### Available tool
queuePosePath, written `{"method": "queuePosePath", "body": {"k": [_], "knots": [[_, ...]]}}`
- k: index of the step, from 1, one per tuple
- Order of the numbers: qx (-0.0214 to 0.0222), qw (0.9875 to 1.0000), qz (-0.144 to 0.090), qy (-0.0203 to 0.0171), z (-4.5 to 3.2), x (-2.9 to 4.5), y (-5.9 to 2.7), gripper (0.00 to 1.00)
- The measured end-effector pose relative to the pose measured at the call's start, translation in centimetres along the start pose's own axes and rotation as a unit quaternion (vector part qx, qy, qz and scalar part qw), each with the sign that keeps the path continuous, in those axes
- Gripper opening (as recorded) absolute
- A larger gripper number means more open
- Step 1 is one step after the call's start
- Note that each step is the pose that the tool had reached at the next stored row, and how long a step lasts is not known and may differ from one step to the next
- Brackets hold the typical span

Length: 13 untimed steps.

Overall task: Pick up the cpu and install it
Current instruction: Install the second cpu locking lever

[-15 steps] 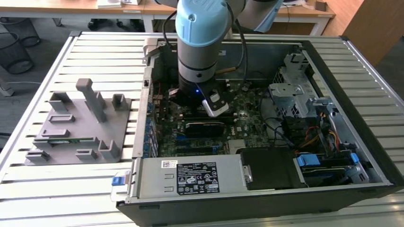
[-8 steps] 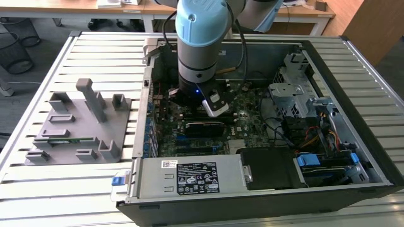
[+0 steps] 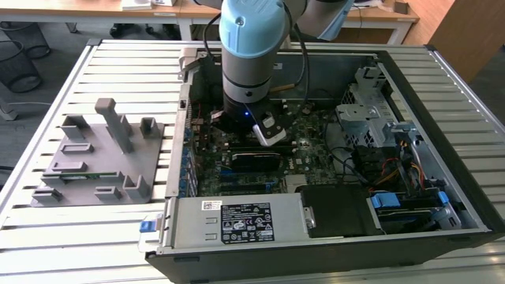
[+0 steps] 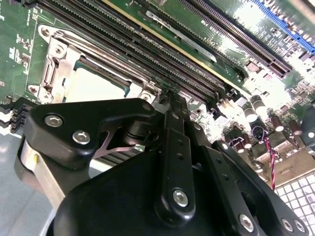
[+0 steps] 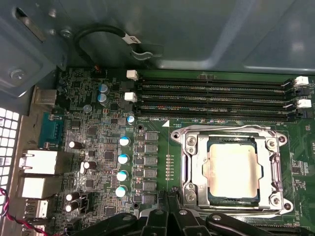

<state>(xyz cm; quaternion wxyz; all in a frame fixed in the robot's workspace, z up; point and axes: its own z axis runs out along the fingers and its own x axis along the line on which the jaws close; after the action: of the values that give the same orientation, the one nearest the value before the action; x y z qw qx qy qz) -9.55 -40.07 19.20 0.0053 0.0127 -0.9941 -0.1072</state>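
My arm reaches down into the open computer case [image 3: 442, 177], which lies on its side on the slatted worktop [image 3: 71, 236]. My hand [image 5: 170, 204] hangs over the motherboard [image 5: 98, 147], near the socket [image 5: 189, 167].

The cpu [image 5: 232, 169] sits inside the socket's metal frame, flat, silvery top facing up, with the frame around all four edges. In the second wrist view the same cpu [image 4: 93, 86] appears as a pale square just beyond the black linkage of my hand [image 4: 170, 101]. Nothing is clamped in my hand. In both wrist views the fingers [image 5: 173, 209] stand together, tips meeting in a narrow line, just beside the socket's near edge. Whether the tips touch the board cannot be determined.

Four long memory slots [image 5: 211, 98] run parallel alongside the socket, between it and the case wall. A row of small capacitors [image 5: 123, 160] stands on the opposite side of the board's chip field from the socket.

On the worktop, at the exterior view's left of the case, rests a grey fixture block [image 3: 99, 160] with upright posts and pockets, well apart from my hand.
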Motion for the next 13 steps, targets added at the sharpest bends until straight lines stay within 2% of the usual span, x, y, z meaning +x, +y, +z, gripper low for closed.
{"method": "queuePosePath", "body": {"k": [13], "knots": [[-0.0001,1.0000,0.000,0.0000,-0.35,0.00,0.08,0.11]]}}
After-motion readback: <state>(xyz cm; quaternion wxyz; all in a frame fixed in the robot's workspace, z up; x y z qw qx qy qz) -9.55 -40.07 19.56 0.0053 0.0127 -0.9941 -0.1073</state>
